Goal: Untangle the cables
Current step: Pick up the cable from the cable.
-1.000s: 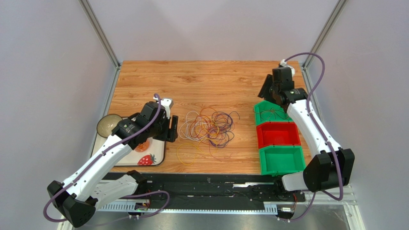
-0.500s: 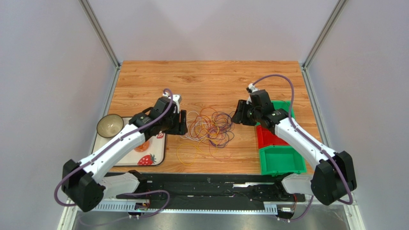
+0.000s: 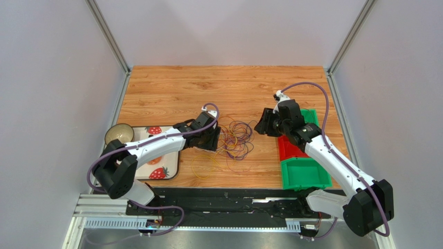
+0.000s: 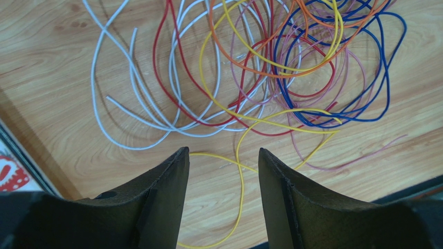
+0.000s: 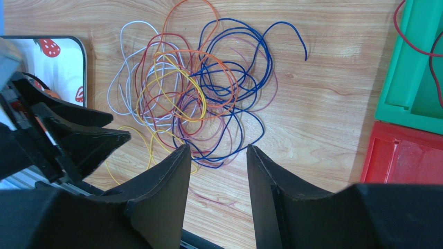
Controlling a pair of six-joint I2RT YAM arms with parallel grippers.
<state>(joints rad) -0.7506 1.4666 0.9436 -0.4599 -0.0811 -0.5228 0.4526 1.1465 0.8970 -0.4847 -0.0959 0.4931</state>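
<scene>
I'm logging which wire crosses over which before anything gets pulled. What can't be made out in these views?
Top view: the cables are too thin to trace crossings; the left fingers cover the heap's left side.
Left wrist view: the top edge cuts the far loops; the yellow cable passes behind a finger.
Top view: the right arm hides most of the far green bin; the right wrist view's edge cuts off its red wire.
</scene>
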